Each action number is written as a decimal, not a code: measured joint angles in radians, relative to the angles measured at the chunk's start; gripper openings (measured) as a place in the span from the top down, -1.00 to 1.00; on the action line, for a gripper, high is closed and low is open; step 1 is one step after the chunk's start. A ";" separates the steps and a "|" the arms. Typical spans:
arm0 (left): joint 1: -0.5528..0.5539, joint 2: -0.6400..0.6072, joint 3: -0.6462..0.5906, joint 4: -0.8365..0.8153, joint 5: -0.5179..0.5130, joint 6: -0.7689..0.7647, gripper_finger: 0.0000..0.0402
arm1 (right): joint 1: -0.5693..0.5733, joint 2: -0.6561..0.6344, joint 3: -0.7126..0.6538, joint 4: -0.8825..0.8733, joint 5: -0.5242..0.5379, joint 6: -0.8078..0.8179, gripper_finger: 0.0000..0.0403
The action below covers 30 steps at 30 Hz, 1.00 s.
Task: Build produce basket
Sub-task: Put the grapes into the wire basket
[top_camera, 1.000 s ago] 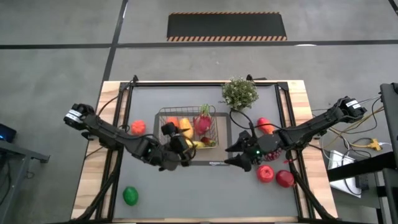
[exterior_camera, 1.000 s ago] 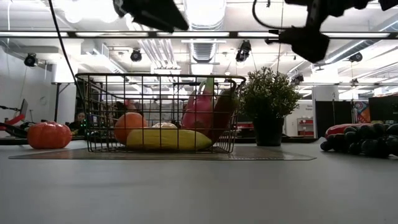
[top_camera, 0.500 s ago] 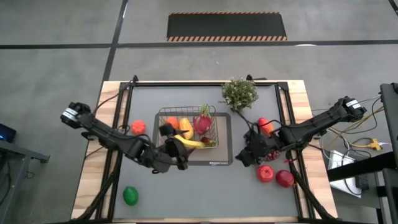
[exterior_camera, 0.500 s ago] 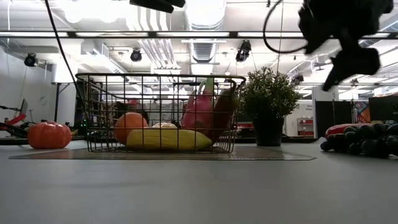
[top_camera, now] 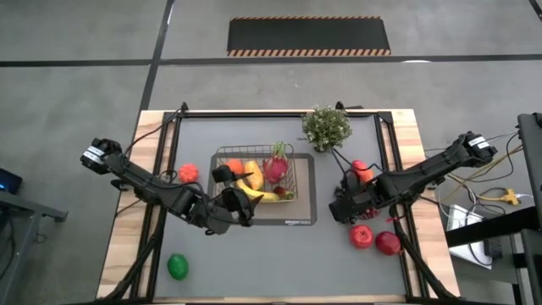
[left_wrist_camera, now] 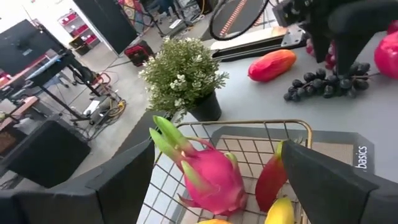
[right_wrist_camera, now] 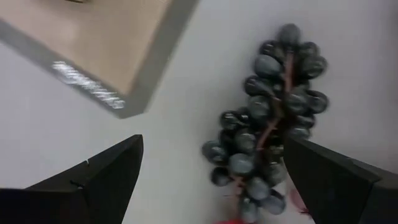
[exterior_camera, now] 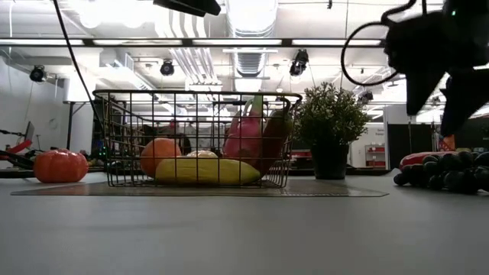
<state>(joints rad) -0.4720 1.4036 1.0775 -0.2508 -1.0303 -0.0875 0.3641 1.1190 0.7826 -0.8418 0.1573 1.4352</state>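
Surveying the table from left to right: a green lime [top_camera: 178, 267] lies alone near the front left corner, well apart from everything; a ribbed orange-red tomato or small pumpkin sits just left of the basket [top_camera: 222, 154], outside it. The left gripper [top_camera: 240, 199] hangs at the basket's near edge, jaws wide and holding nothing; its wrist view looks over the rim at the contents, so I judge it to be standing clear rather than reaching.

Contents of the basket — a pink dragon fruit [left_wrist_camera: 211, 177], a yellow banana [exterior_camera: 202, 171], an orange mango [exterior_camera: 159, 155] and a dark red piece I cannot name with certainty; the basket rests on a flat dark mat [top_camera: 305, 182], which fixes its place at table centre. A potted plant [top_camera: 326, 127] stands behind the mat's right corner and is no part of the load.

Right of the mat, the right gripper [top_camera: 345, 206] hovers above the dark grapes [right_wrist_camera: 267, 137], jaws spread wide and empty; in the right wrist view the bunch lies between the two fingers [right_wrist_camera: 99, 177] but below them, not touched. I judge the grapes to be the next pick — the jaws straddle the bunch ready to descend.

Farther right: a red pepper [top_camera: 362, 170] behind the arm; two red apples [top_camera: 375, 240] in front of it, all loose on the table.
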 joint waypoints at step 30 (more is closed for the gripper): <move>0.000 0.000 -0.007 -0.005 -0.027 0.026 -0.65 | -0.002 0.284 0.000 -0.022 0.001 0.004 -0.14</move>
<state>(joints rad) -0.4717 1.4036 1.0705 -0.2558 -1.0569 -0.0617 0.3618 1.4025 0.7826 -0.8634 0.1581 1.4395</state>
